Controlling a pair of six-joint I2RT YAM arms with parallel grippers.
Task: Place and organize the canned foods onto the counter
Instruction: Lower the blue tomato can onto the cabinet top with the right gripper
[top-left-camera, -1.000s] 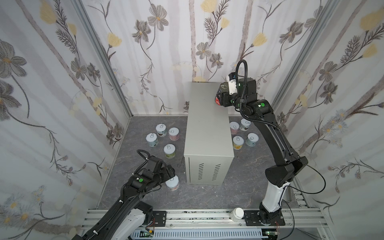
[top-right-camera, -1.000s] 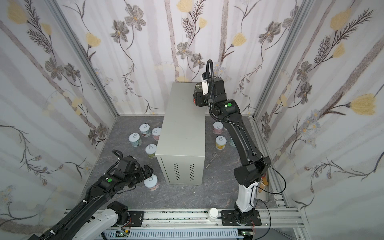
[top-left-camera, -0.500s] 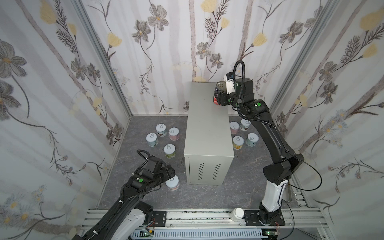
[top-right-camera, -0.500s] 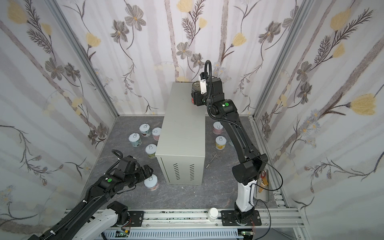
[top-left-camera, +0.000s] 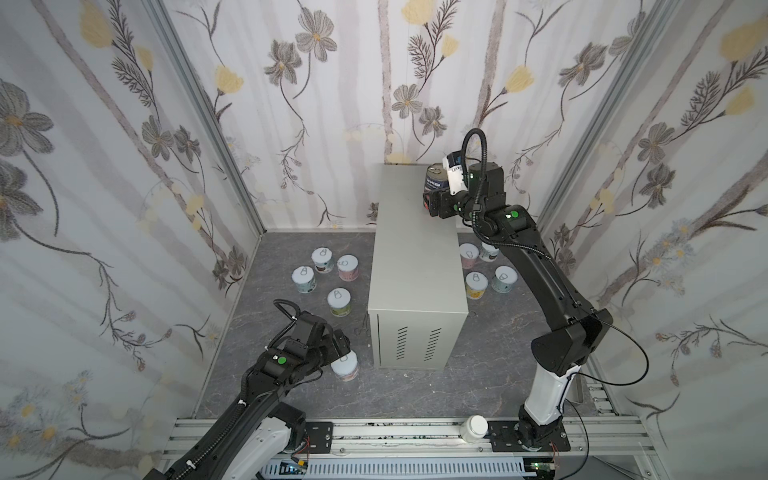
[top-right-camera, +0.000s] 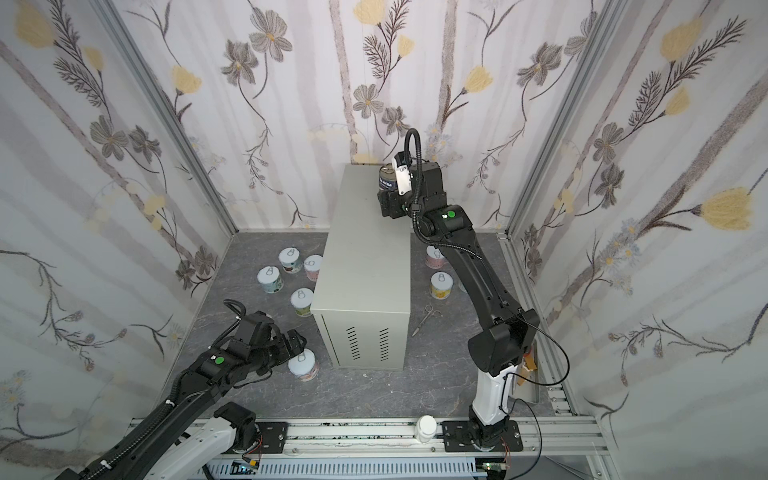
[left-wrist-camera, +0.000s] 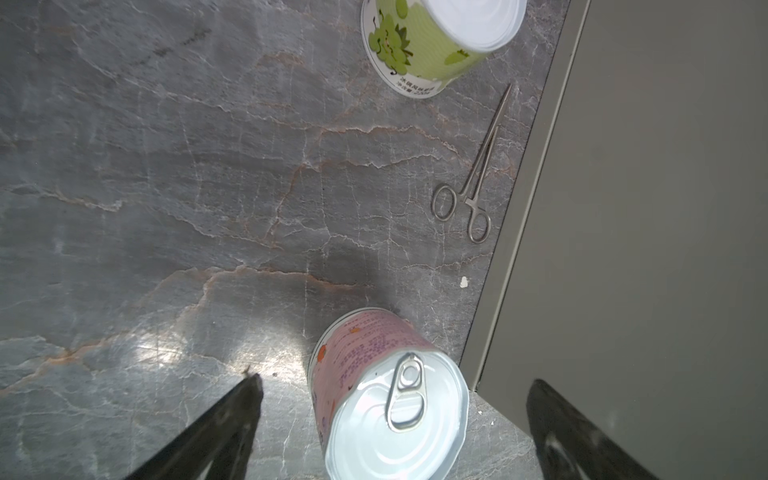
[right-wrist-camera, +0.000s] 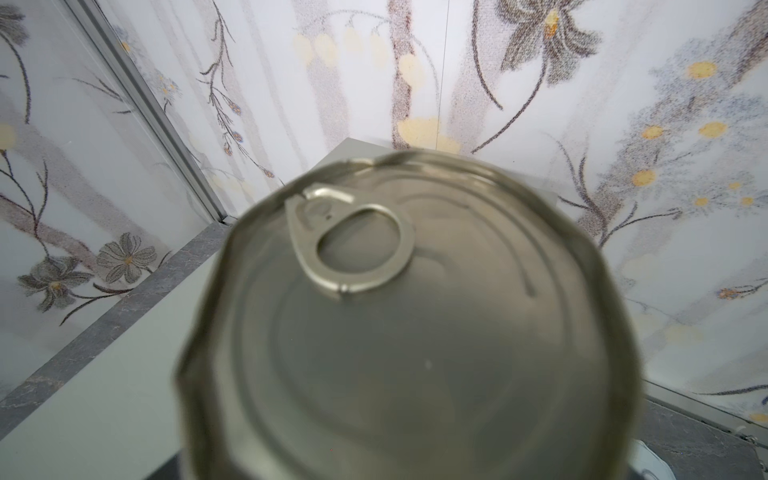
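Right pincer (top-left-camera: 433, 200) first: it still sits over the far right corner of the counter (top-left-camera: 415, 249), with the tomato can (top-left-camera: 435, 182) upright in front of it. A second ago that can hung tilted. The jaws are hidden behind the can, so I cannot tell whether they clamp it or have let go. In the wrist view the pull-tab lid (right-wrist-camera: 411, 316) fills the picture, with grey counter top below it. My read is that the first can is being set down.

The dark blue label carries white lettering starting "La"; the rest is too soft to read.

Over to the left pincer (left-wrist-camera: 392, 384), which hasn't budged: fingers wide apart, straddling the pink can (left-wrist-camera: 390, 399) on the floor (left-wrist-camera: 166, 187) without touching it. Its small print is unreadable. Past it lie forceps (left-wrist-camera: 473, 183) beside the counter wall, then a green can (left-wrist-camera: 432, 41) with grapes and characters too small to read.

By my count, nine short cans remain below.
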